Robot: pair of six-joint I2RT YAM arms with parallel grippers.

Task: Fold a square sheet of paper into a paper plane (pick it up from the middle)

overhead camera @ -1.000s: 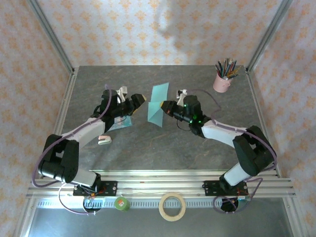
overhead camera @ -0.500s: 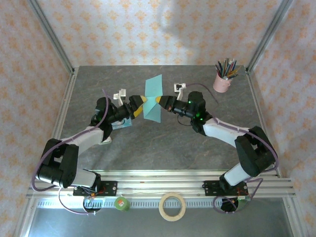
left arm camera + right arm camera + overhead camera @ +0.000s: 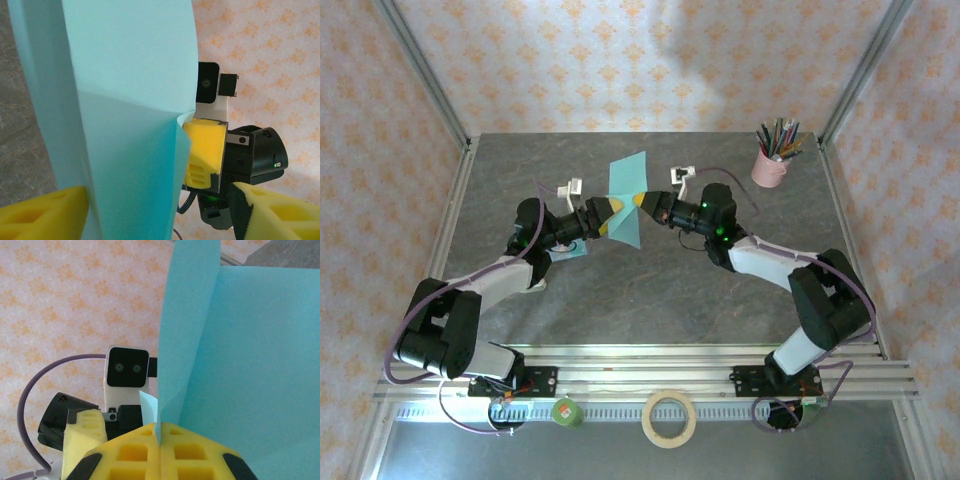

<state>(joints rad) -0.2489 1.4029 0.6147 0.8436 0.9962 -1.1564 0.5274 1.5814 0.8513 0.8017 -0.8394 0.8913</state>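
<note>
The right end effector (image 3: 638, 201) is pinching the turquoise paper (image 3: 625, 180) shut.
The left end effector (image 3: 603, 215) is gaping open around it; a pink cup (image 3: 768, 171) is holding pencils (image 3: 781, 135).

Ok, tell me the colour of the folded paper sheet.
Plain light turquoise; the paper shows best in the right wrist view.

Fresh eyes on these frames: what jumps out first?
The turquoise sheet of paper, creased and held upright at mid-table, stands out. The right gripper is shut on its edge, while the left gripper stands open around it from the other side. A pink cup of pencils sits at the far right corner.
</note>
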